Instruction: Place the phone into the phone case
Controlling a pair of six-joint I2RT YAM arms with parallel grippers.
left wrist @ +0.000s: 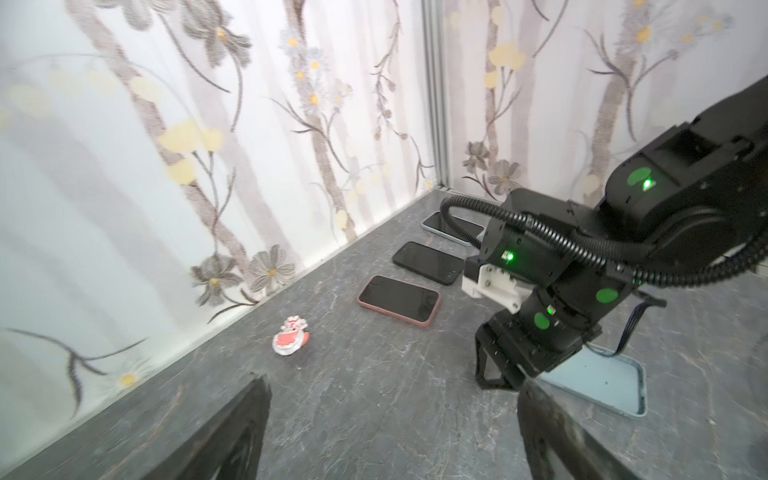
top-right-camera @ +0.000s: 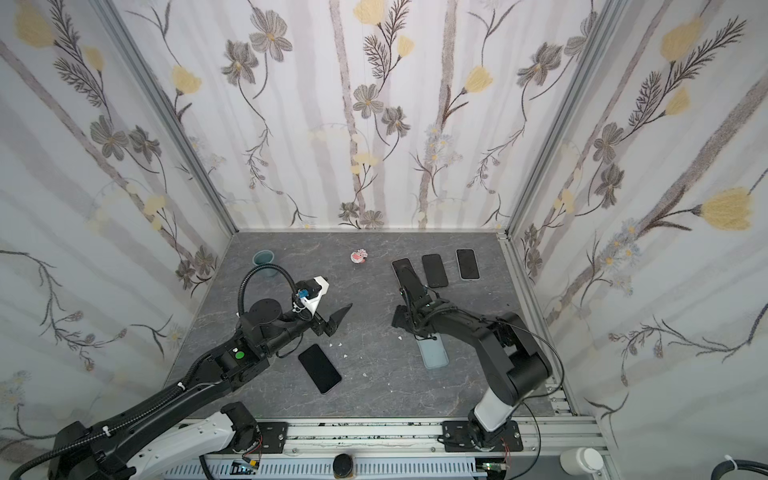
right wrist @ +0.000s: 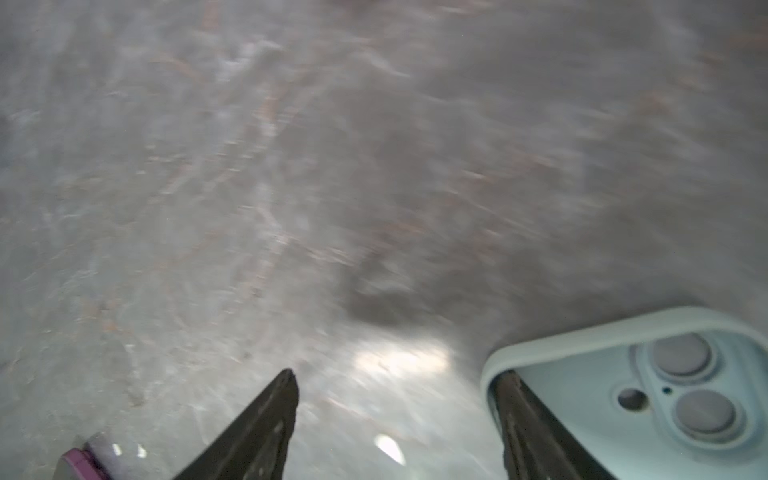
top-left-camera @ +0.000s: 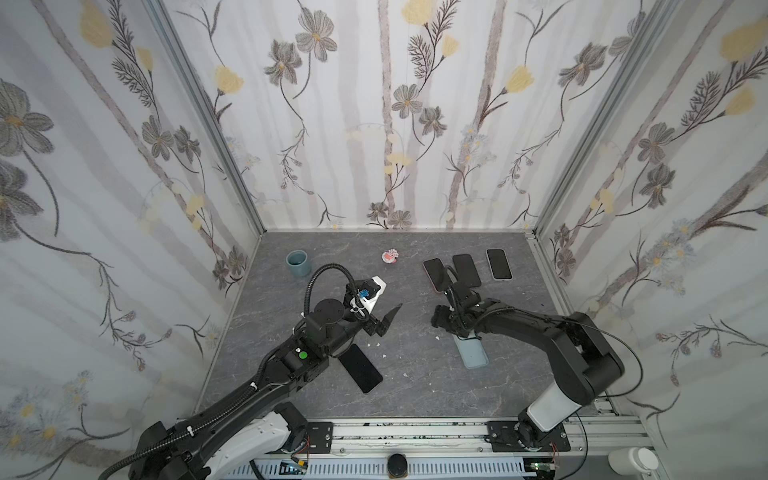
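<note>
Twin black robot arms, each with a white lower segment.
The left arm [top-left-camera: 249,395] wears ribbed black conduit [top-left-camera: 328,269], white zip ties [top-left-camera: 254,386], a green sticker [top-left-camera: 303,355] and a white camera mount [top-left-camera: 375,289]; the right arm [top-left-camera: 540,328] shows green dots [left wrist: 606,296] and a thin black cable [top-left-camera: 628,350].

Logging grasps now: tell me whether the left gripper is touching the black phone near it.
Apart. In a top view the left gripper hangs open beyond the black phone, with bare table showing between them.
</note>
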